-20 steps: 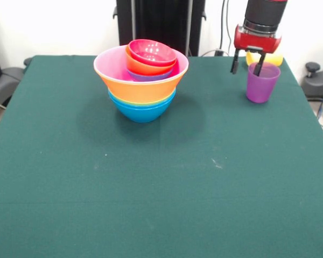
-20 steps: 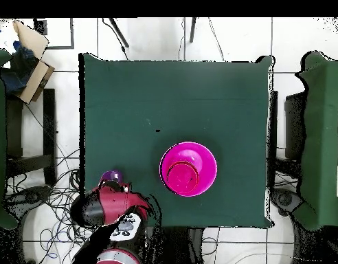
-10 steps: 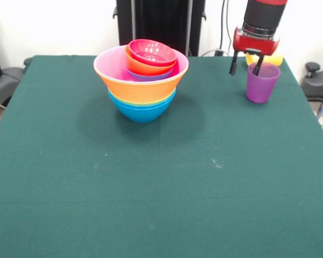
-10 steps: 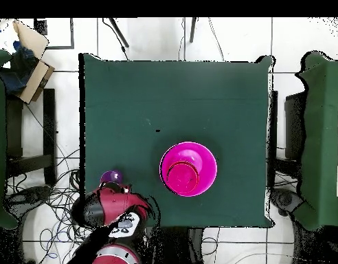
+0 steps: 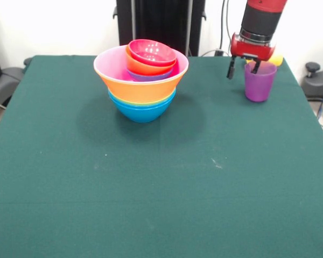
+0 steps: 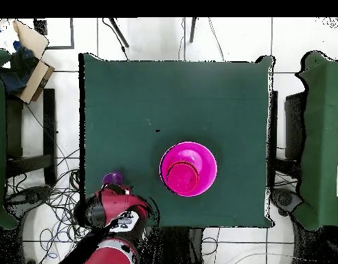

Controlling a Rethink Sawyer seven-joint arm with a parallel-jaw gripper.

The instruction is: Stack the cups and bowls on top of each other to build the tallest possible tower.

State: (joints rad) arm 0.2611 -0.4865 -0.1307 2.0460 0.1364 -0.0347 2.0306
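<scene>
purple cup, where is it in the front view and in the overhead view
Front view: the purple cup is at the upper right, near the table's far right corner, under the gripper.
Overhead view: the purple cup peeks out at the lower left, above the red arm.
Shared landmark: the tower of bowls.

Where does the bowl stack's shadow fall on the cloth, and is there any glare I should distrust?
Front view: the tower casts a soft dark patch on the table beside its blue base, and the wall behind is blown out white. Overhead view: no clear shadow; the tower reads as flat saturated magenta.
</scene>
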